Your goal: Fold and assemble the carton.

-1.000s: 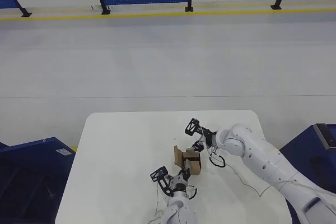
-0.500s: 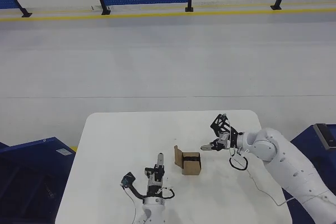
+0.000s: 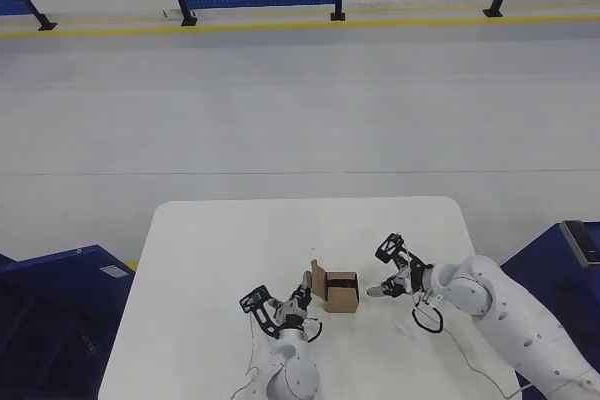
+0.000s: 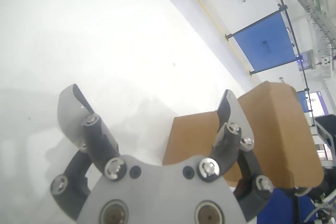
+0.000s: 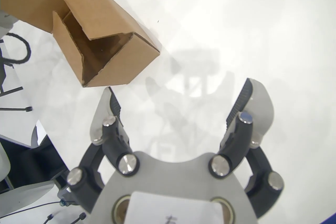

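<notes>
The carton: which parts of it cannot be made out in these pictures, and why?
1. Left wrist view: part of the carton sits behind the left gripper; whether the gripper touches it is unclear.
2. Right wrist view: the carton's far end is cut off by the picture's edge, and its inside is in shadow but can be seen.
3. Top view: the carton is too small to tell how all its flaps stand.

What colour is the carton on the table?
The carton is brown cardboard, darker inside its open end; the right wrist view shows it best.
</notes>
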You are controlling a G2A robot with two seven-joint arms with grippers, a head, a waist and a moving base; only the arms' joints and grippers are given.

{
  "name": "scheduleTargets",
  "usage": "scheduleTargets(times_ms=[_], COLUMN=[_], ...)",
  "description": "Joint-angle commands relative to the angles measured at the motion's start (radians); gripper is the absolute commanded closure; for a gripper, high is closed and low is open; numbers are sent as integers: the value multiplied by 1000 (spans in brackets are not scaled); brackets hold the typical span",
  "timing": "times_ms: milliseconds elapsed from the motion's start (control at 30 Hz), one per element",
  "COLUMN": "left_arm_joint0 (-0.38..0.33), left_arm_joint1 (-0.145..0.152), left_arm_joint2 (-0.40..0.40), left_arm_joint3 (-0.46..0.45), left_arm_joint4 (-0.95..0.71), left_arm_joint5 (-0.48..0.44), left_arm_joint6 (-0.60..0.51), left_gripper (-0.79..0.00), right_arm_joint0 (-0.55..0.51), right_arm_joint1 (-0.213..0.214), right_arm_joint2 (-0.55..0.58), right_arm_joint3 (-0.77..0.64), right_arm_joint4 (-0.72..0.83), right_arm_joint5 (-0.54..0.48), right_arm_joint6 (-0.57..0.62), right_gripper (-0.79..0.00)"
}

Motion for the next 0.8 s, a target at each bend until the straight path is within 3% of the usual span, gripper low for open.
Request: scheduleTargets(times_ms=[0, 433, 767], left_arm_joint0=[18, 66, 16], left_arm_joint1=[0, -2, -29], left_arm_joint2=[1, 48, 76], left_arm_joint3=[-15, -54, 31], left_arm_joint4=[3, 119, 134], left_arm_joint5=[-20, -37, 17], left_arm_joint6=[-4, -51, -32], left_gripper=[-785, -785, -785], right_arm_joint0=[15, 75, 79], right_arm_joint1=[-8, -48, -56], right_arm_joint2=[-16, -85, -68], right_arm_joint3=[14, 42, 81], right_arm_joint4=[-2, -20, 5], right_arm_joint5=[3, 7, -17], right_arm_joint6=[-3, -1, -24], right_gripper=[-785, -785, -785])
